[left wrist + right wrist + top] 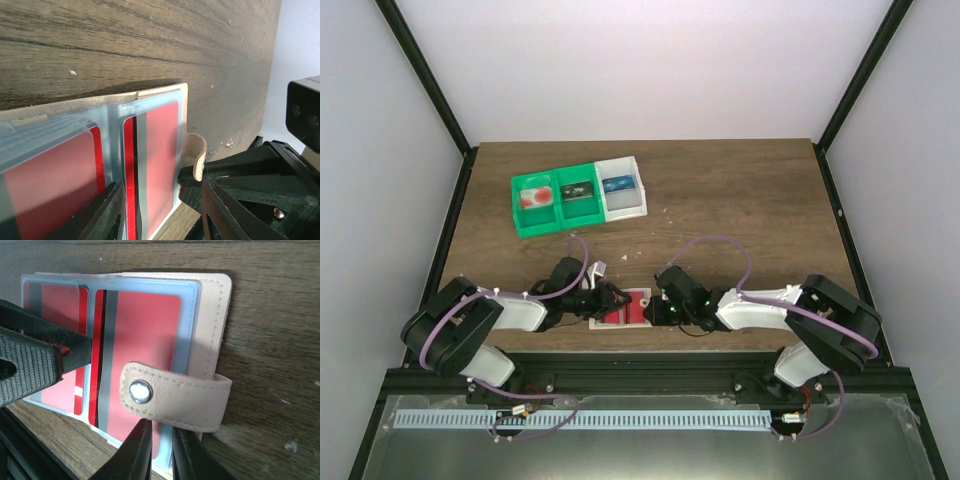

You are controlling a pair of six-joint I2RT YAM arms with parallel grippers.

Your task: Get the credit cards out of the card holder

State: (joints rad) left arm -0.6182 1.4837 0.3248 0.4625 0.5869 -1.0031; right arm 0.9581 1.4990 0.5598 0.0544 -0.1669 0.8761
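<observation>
Two red cards (145,325): likely stiff, slick — pull by an edge.
Card holder (215,315): soft, light.
Left tool (162,202): jaws apart, astride it.
Right tool (159,437): jaws slightly apart, by its strap.

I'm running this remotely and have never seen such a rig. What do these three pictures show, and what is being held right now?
These are two robot arms bolted at the table's near edge. The top picture looks down from above and behind them. In it the left gripper and the right gripper meet at the open card holder. The other two pictures come from a camera on each wrist.

Farther back on the table sit a green tray and a white tray, each compartment holding something card-like.

The right wrist view shows red cards inside clear pockets, and the right gripper slightly open by the holder's strap, holding nothing yet. Whether the left gripper grips anything is unclear.
</observation>
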